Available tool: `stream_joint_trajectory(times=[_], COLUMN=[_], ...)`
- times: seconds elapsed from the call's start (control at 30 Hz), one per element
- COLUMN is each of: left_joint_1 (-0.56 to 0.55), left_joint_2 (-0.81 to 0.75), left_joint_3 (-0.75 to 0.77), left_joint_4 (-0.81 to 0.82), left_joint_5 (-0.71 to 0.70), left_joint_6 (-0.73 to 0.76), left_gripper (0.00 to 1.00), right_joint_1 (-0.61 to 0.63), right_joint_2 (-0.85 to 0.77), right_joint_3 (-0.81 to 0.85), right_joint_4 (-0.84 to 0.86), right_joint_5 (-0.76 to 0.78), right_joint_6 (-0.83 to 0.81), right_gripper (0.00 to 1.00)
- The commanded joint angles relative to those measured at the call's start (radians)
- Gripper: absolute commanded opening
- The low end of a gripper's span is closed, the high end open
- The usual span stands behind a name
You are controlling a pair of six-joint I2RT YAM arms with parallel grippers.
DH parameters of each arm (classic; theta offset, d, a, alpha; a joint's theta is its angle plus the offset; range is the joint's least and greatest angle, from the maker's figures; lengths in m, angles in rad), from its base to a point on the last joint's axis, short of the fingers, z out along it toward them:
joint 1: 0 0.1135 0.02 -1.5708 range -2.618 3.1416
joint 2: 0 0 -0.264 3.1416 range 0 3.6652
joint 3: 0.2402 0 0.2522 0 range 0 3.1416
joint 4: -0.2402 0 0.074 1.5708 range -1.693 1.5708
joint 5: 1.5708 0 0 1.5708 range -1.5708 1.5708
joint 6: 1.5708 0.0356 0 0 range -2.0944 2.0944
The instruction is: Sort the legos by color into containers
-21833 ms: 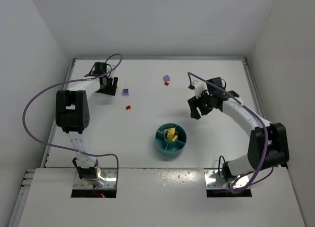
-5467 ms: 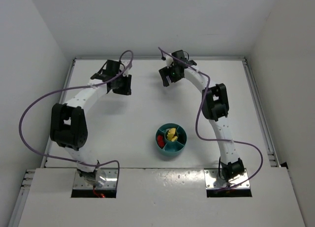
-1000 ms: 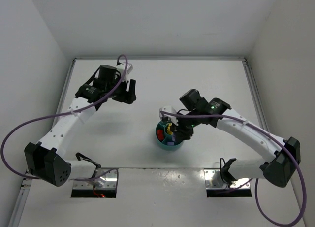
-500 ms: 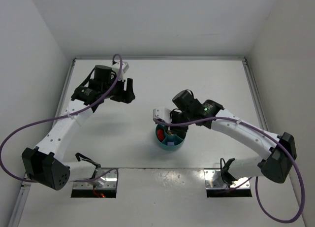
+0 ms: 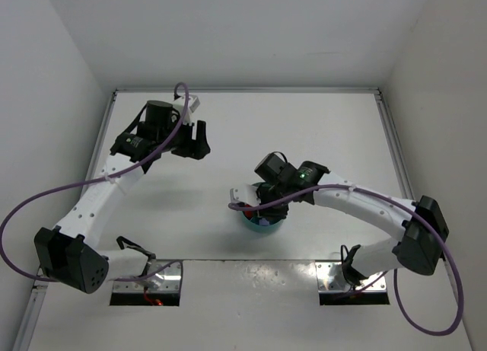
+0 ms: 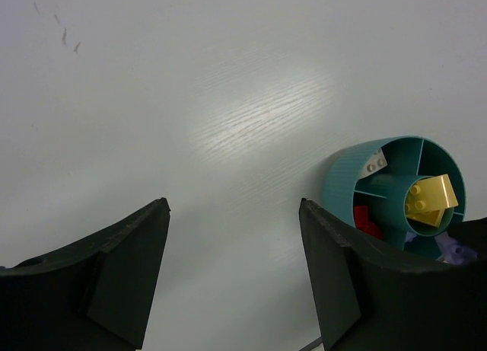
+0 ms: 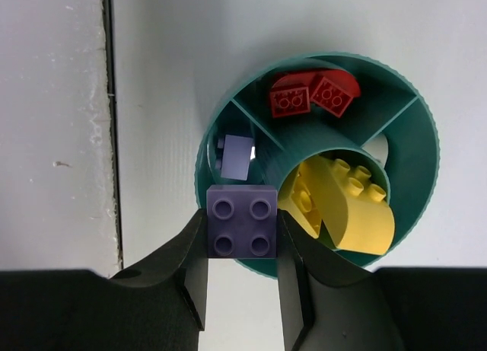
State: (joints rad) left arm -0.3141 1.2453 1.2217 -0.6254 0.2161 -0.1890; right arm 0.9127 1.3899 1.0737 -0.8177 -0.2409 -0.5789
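Note:
The round teal dish [image 7: 422,149] has yellow bricks [image 7: 350,206] in its centre well, two red bricks [image 7: 312,98] in one wedge and a lilac brick [image 7: 236,157] in another. My right gripper [image 7: 242,229] is shut on a purple four-stud brick [image 7: 242,223] and holds it above the dish's rim by the lilac wedge. In the top view the right gripper [image 5: 255,202] covers most of the dish [image 5: 262,223]. My left gripper [image 6: 232,279] is open and empty over bare table, left of the dish [image 6: 342,183]; it also shows in the top view [image 5: 194,141]. A pale brick [image 6: 373,164] lies in another wedge.
The white table [image 5: 319,130] is walled on three sides. A seam to the near metal plate [image 7: 110,138] runs close beside the dish. A purple cable [image 5: 46,206] loops off the left arm.
My right gripper has moved left over the dish with the purple brick and now hides most of it. The left arm has hardly moved in the last half second.

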Motion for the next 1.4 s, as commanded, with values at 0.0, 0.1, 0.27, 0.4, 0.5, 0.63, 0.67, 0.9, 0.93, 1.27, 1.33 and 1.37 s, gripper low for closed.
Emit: stream_joint_trajectory(times=[0.0,0.1,0.27,0.4,0.5,0.63,0.67,0.9,0.93,1.27,1.33,1.37], left_joint_1=[0.012,0.012,0.012,0.021,0.021,0.021,0.021,0.021,0.021,0.049,0.069,0.079], left_joint_2=[-0.001,-0.001,-0.001,-0.001,-0.001,-0.001,-0.001,-0.012,-0.012,-0.021,-0.021,-0.021], left_joint_3=[0.002,0.002,0.002,0.002,0.002,0.002,0.002,0.002,0.002,0.015,0.015,0.015], left_joint_4=[0.032,0.032,0.032,0.032,0.032,0.032,0.032,0.023,0.023,0.023,0.023,0.023], left_joint_5=[0.029,0.029,0.029,0.029,0.029,0.029,0.029,0.000,0.000,-0.024,-0.034,-0.034], left_joint_6=[-0.012,-0.012,-0.012,-0.012,-0.012,-0.021,-0.021,-0.012,-0.012,0.006,0.006,-0.006], left_gripper=[0.75,0.75,0.75,0.76,0.77,0.77,0.78,0.80,0.80,0.81,0.87,0.90], right_joint_1=[0.014,0.023,0.032,0.032,0.041,0.041,0.041,0.041,0.041,-0.043,-0.089,-0.145], right_joint_2=[0.021,0.031,0.031,0.021,-0.009,-0.032,-0.041,-0.061,-0.061,-0.061,-0.061,-0.061], right_joint_3=[-0.008,-0.017,-0.017,-0.017,-0.008,0.015,0.028,0.086,0.086,0.222,0.255,0.255], right_joint_4=[0.026,0.052,0.052,0.052,0.032,-0.001,-0.001,-0.035,-0.035,0.021,0.054,0.075], right_joint_5=[0.052,0.097,0.106,0.106,0.088,0.052,0.043,-0.020,-0.020,0.034,0.063,0.080], right_joint_6=[-0.010,0.011,0.011,0.011,0.011,0.011,0.011,0.011,0.011,0.123,0.225,0.261], right_gripper=[0.01,0.02,0.07,0.19,0.28,0.33,0.37,0.53,0.53,0.47,0.47,0.47])
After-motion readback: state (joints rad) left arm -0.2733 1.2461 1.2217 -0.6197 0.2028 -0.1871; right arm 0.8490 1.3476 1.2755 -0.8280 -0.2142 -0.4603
